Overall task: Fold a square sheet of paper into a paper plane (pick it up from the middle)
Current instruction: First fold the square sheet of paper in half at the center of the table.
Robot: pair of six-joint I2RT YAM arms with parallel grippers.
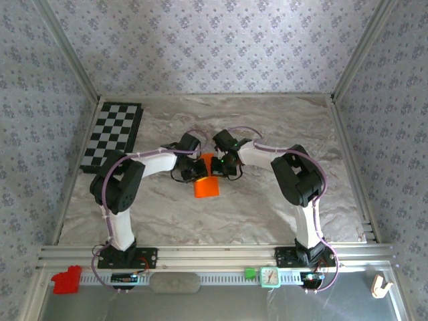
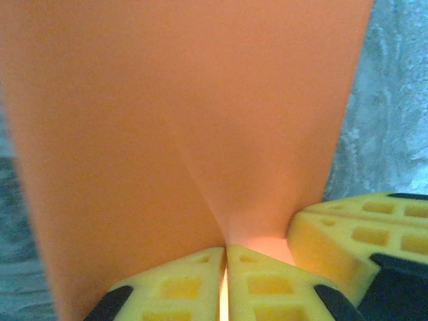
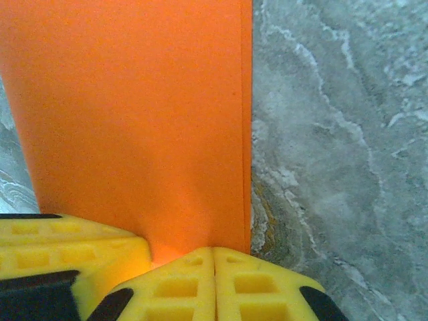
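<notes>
1 orange sheet (image 1: 207,188), 2 grippers (image 2: 225,257) (image 3: 214,259)

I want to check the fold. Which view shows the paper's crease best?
Left wrist: the paper is close, its crease running to the left fingers. Right wrist shows a flat face and one straight edge; top shows a small orange patch.

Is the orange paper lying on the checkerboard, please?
No, the orange paper is near the middle, well apart from the checkerboard at far left.
</notes>
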